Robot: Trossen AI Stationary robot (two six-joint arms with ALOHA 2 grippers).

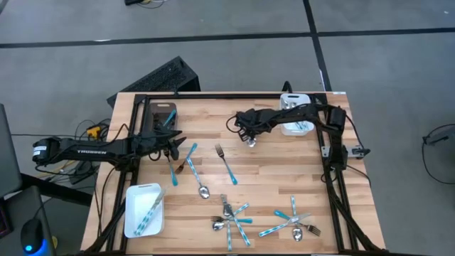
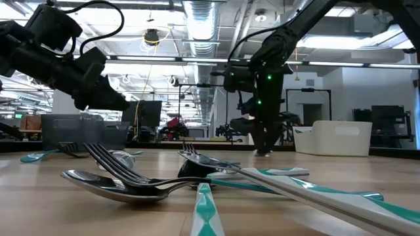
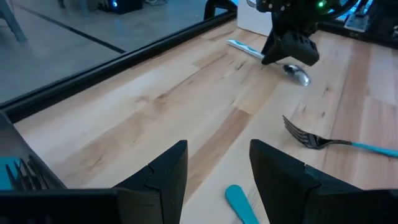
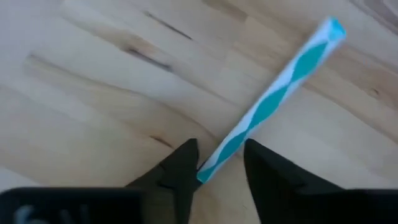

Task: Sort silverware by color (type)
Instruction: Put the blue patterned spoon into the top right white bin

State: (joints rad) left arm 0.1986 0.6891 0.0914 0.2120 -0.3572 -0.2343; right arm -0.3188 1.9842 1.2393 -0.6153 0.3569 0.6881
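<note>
Two arms over the table in the high view. Right gripper [image 4: 216,167], upper centre-right, is down on a spoon [image 3: 297,73]; its fingers straddle the teal-and-white striped handle, closing but not clearly pinching yet, prob. to lift it to the white tray [image 1: 293,128] beside it. Left gripper [image 3: 217,171] hovers spread, holding nothing, mid-left. Remaining silverware [image 1: 229,213] lies in two piles at lower centre and lower centre-right, with more pieces loose or in trays.

In the right wrist view, the gripper [image 4: 219,163] hides the head of a striped-handled utensil [image 4: 273,102].
</note>
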